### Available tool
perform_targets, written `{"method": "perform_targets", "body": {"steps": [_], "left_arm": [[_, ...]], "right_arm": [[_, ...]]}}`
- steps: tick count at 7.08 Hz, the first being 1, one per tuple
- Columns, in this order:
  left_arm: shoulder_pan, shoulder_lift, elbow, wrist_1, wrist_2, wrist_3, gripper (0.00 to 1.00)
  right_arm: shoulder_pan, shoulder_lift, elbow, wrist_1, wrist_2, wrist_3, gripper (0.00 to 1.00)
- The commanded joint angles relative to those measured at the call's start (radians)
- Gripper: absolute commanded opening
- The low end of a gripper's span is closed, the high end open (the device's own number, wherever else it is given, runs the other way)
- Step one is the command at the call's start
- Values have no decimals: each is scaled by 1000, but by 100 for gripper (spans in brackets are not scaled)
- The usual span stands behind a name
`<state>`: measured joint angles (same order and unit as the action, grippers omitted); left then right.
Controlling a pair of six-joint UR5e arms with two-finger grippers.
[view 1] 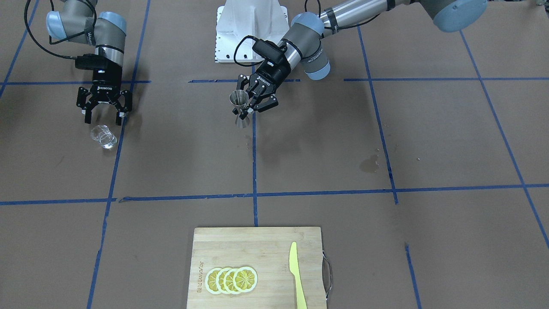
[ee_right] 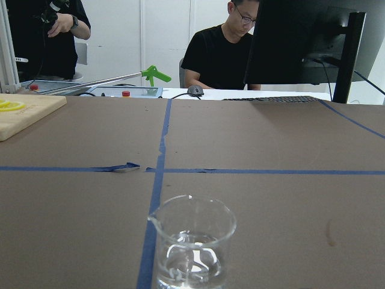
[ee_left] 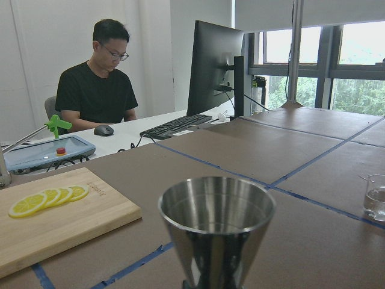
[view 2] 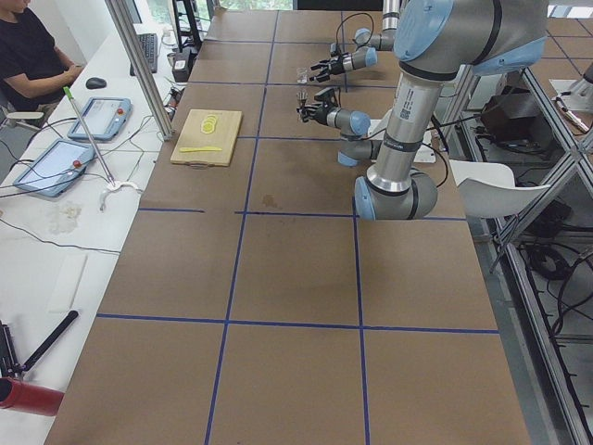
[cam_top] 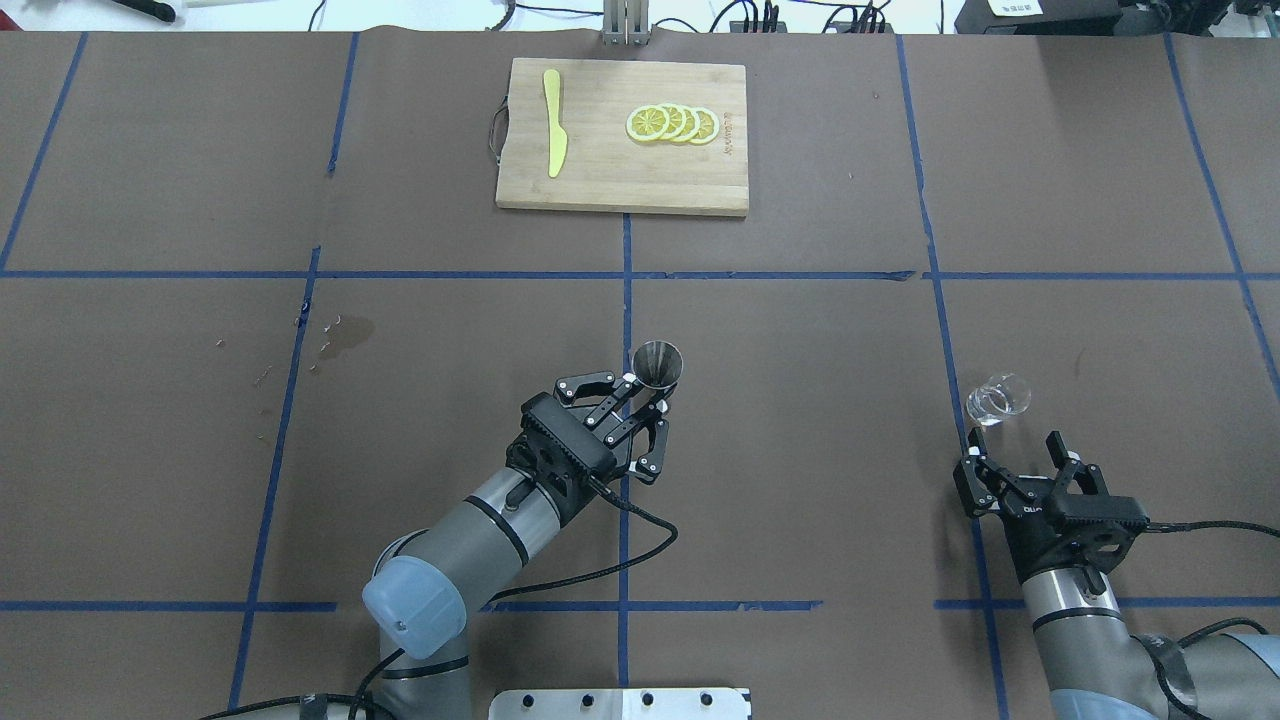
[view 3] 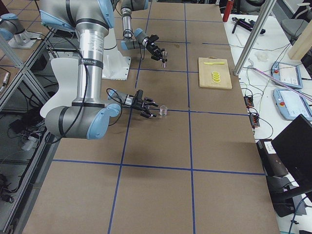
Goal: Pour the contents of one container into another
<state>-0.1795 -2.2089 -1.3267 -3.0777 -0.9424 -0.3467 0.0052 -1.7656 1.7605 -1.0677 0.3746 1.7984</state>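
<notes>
While left hand clamps hourglass steel jigger, clear glass cup

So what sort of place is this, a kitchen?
Most likely a robotics lab: two robot arms stand at a table gridded with blue tape, and a person sits beside it at a desk with a monitor.

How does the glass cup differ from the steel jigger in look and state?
The glass cup is clear and cylindrical; the steel jigger is opaque and hourglass-shaped. The glass cup holds a little clear liquid; the steel jigger's top cone looks empty. The glass cup stands free before the open right tool; the steel jigger is gripped at its waist by the left tool. Both are upright.
</notes>
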Motion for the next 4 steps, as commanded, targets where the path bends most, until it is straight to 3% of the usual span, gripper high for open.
{"method": "perform_targets", "body": {"steps": [1,4], "left_arm": [[0,-3,0,2,1,0,0],[0,-8,0,2,1,0,0]], "right_arm": [[12,40,-16,0,3,-8,90],[38,38,-30,-1,6,-10,90]]}}
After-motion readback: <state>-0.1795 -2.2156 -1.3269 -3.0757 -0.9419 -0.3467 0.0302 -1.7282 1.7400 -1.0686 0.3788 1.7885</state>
